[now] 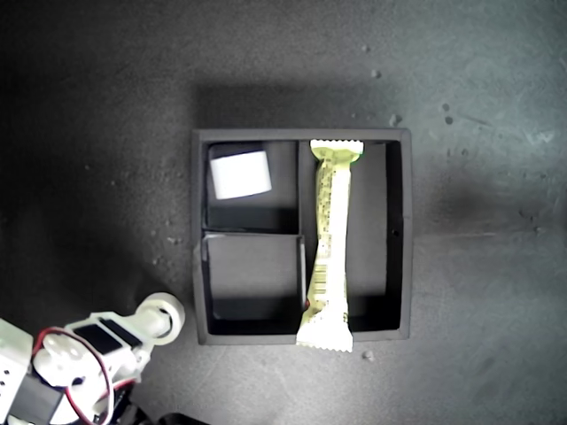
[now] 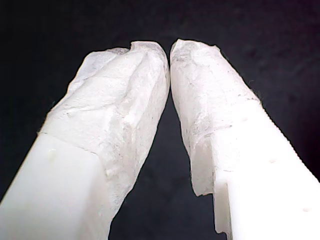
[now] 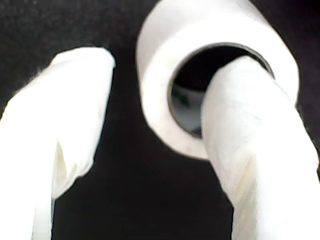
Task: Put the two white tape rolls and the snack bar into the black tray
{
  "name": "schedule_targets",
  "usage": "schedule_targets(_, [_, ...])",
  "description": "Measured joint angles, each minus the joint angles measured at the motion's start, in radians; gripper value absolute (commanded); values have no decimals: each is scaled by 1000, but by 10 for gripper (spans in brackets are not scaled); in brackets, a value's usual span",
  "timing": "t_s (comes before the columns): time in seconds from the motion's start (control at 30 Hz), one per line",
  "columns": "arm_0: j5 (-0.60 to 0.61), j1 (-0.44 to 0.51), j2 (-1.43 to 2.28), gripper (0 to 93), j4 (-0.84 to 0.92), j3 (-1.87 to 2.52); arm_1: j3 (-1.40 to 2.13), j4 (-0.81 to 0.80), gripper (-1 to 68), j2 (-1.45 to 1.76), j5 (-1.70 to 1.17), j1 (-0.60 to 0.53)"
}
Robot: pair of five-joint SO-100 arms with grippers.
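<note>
White tape wraps the fingers (image 3: 250, 145) of my second gripper (image 3: 165, 140): jaws spread wide, one finger poked through the open centre of a tape roll (image 3: 160, 75), the other finger clear of its outer wall, so the roll hangs on one finger, not clamped. In the exterior view that roll (image 1: 162, 316) sits at the arm's tip near the lower left corner, just outside the black tray (image 1: 301, 135) by its lower left corner, ring facing the camera.

My first gripper (image 2: 170, 55) has jaws nearly closed, tips almost meeting, nothing betw. them; only dark surface behind. It can't be found in the exterior view.

Count: 2 tape rolls, 1 snack bar, 1 tray w/ 3 compartments. The other tape roll (image 1: 239, 173) lies in the upper left small compartment in the exterior view, near its upper edge. The lower left small compartment holds nothing.

Snack bar (image 1: 328, 248) is in the long compartment, long axis running top to bottom of the exterior view, hugging the divider side. Its lower crimped end sticks out over the tray's lower wall; upper end touches the upper wall. Open room on the bar's right inside the compartment, and dark tabletop (image 1: 487, 266) lies open around the tray.
</note>
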Motion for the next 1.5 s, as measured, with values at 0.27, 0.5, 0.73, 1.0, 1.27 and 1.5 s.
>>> schedule_targets(0.27, [-15,-2,-54,111,-97,43,66,-32,-1,0,8,-20])
schedule_targets(0.5, [-114,-28,-189,1,-100,51,141,-54,-2,12,40,-26])
schedule_targets(0.73, [-75,-43,-137,1,-44,31,374,-146,-3,209,100,-37])
schedule_targets(1.0, [112,-107,-94,1,367,-302,764,-325,-3,476,190,-77])
schedule_targets(1.27, [325,-212,-442,1,782,-1043,999,-492,-3,512,238,-120])
schedule_targets(1.5, [360,-265,-739,1,824,-1430,1040,-525,-3,514,249,-156])
